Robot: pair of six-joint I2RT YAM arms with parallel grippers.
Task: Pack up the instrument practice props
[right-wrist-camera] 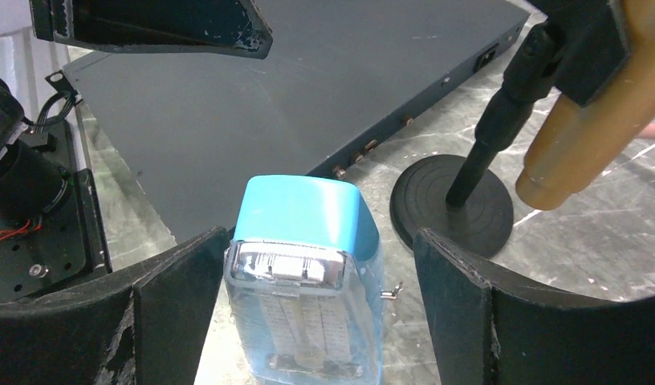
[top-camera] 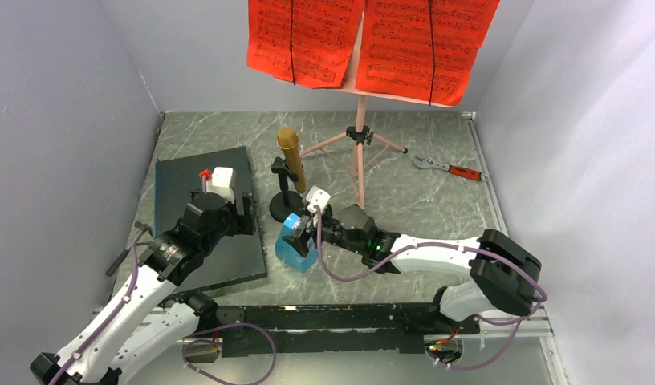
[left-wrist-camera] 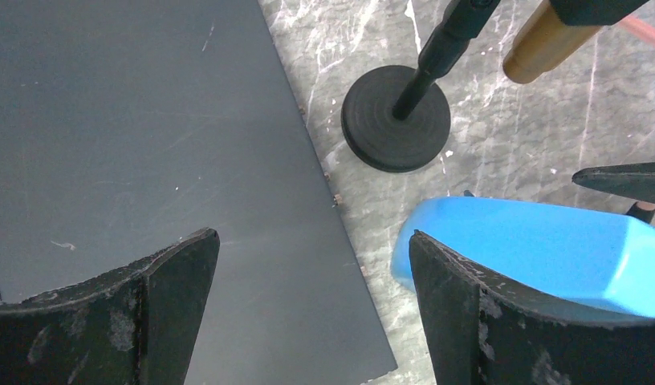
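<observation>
Scuffed black fingers [right-wrist-camera: 156, 321] of the right gripper [right-wrist-camera: 320, 238] fill the foreground of its wrist view. They are spread wide around the small blue metronome [right-wrist-camera: 304, 212] and clamp nothing: one sits close against its side, and a clear gap shows at the other. The metronome stands upright on the marbled table [top-camera: 437, 200], toward the near edge and roughly midway between left and right, just off the right edge of the dark slab [top-camera: 176, 176]. Just behind it sits the round black base [right-wrist-camera: 453, 204] of the stand holding the gold microphone [top-camera: 290, 156]. The left gripper [left-wrist-camera: 312, 237] hangs released over the slab's right edge, one of its fingers just beside the metronome. The pink music stand [top-camera: 359, 136] with its red sheet-music pages [top-camera: 308, 40] is well apart near the far edge, and the wrench [top-camera: 449, 168] lies toward the right edge. The likeliest trouble looks like crowding. Closing unevenly, the nearer finger could push the metronome over or slide it into the microphone base. The smooth, tapering case may also squirt out of a low grip. Lifting could strike the overhanging microphone or the other arm's fingers.
</observation>
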